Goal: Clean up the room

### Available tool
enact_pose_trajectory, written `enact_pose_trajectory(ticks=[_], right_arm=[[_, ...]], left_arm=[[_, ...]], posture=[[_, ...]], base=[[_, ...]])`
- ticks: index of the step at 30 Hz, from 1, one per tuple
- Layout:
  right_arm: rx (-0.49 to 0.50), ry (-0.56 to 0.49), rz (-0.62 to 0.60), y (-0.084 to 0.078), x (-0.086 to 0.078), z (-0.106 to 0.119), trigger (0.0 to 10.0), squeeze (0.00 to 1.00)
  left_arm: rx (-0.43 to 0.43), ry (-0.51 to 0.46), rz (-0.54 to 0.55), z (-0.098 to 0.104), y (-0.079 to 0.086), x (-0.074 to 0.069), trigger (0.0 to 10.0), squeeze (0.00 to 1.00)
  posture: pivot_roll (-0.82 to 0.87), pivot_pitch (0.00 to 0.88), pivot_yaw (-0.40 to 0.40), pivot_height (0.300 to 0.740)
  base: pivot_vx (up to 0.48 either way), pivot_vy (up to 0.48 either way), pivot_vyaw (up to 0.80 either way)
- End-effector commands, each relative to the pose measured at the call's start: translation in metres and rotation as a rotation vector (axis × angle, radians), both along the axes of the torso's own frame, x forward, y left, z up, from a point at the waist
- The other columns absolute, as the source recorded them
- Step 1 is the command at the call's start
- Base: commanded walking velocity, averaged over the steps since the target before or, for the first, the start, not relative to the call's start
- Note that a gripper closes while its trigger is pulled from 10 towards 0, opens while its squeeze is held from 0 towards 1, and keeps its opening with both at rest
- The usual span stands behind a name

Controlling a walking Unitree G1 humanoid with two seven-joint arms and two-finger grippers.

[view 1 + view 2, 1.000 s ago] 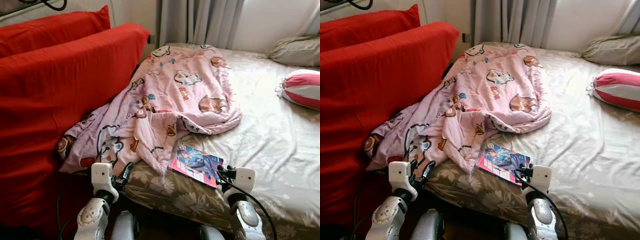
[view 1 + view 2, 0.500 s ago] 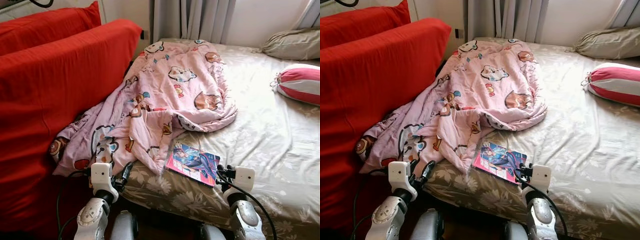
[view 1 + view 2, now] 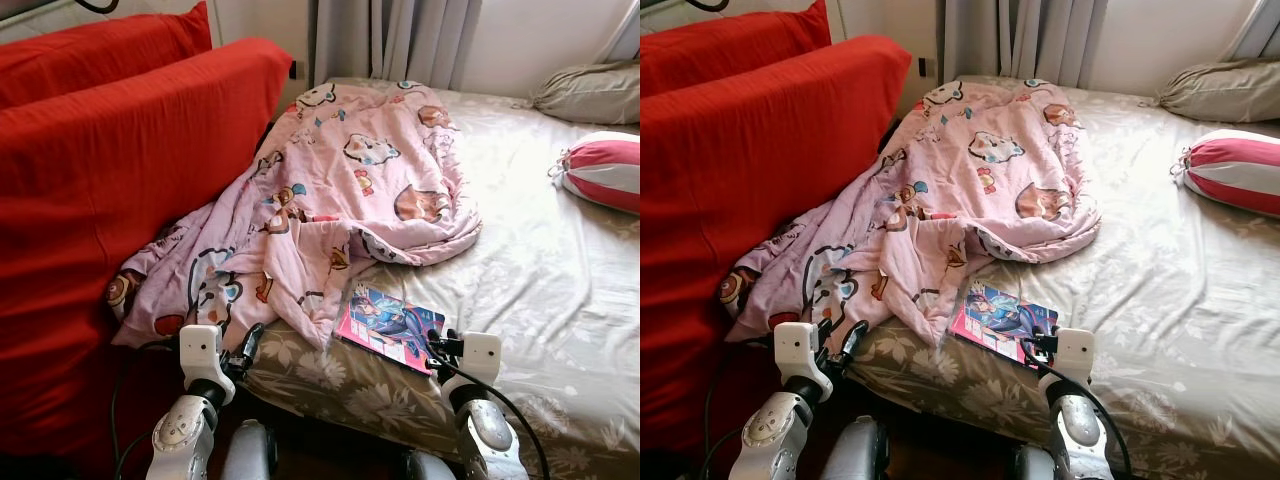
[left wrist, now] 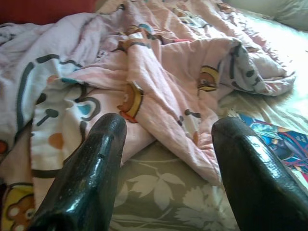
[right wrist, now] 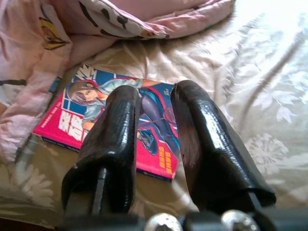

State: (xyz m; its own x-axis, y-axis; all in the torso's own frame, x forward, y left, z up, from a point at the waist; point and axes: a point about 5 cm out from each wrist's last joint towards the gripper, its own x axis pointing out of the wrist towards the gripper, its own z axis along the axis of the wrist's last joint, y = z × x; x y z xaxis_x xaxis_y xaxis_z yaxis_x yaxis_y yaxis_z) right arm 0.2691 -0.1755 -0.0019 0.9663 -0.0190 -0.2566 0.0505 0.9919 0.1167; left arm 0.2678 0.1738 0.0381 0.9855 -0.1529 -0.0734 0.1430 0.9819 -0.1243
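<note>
Glossy pink-and-blue comic book (image 3: pixel 391 328) lies flat near the bed's (image 3: pixel 540 260) front edge, just beside the crumpled pink cartoon-print quilt (image 3: pixel 340 200). I've got the right claw (image 5: pixel 154 125) released, fingers narrowly parted, aimed at the book's near corner for a likely pickup. My left claw (image 4: pixel 168 144) gapes wide, empty, facing the quilt's hem.

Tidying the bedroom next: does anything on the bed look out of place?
The pink blanket lies crumpled, one end spilling off the bed against the red cushion. A comic book lies askew near the bed's edge.
</note>
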Motion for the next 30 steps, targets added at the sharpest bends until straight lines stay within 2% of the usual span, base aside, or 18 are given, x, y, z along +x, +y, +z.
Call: enact_pose_trajectory(ticks=[1, 5, 10, 30], right_arm=[[-0.007, 0.002, 0.007, 0.001, 0.001, 0.0, 10.0, 0.0], [-0.006, 0.002, 0.013, 0.003, 0.001, 0.0, 10.0, 0.0], [0.004, -0.004, 0.038, 0.008, 0.0, 0.0, 10.0, 0.0], [0.014, -0.01, 0.062, 0.013, -0.001, -0.001, 10.0, 0.0]], left_arm=[[-0.006, -0.002, -0.008, 0.0, -0.001, 0.0, 10.0, 0.0], [-0.005, -0.003, -0.008, 0.0, -0.001, 0.0, 10.0, 0.0], [0.0, -0.005, -0.016, 0.001, -0.001, 0.0, 10.0, 0.0], [0.004, -0.005, -0.033, 0.002, -0.004, 0.001, 10.0, 0.0]], posture=[[0.08, 0.032, -0.019, 0.621], [0.08, 0.027, -0.018, 0.621], [0.08, 0.025, -0.018, 0.621], [0.08, 0.053, -0.022, 0.621]], base=[[0.0, 0.0, 0.0], [0.0, 0.0, 0.0], [0.148, 0.0, 0.64], [0.262, 0.0, 0.0]])
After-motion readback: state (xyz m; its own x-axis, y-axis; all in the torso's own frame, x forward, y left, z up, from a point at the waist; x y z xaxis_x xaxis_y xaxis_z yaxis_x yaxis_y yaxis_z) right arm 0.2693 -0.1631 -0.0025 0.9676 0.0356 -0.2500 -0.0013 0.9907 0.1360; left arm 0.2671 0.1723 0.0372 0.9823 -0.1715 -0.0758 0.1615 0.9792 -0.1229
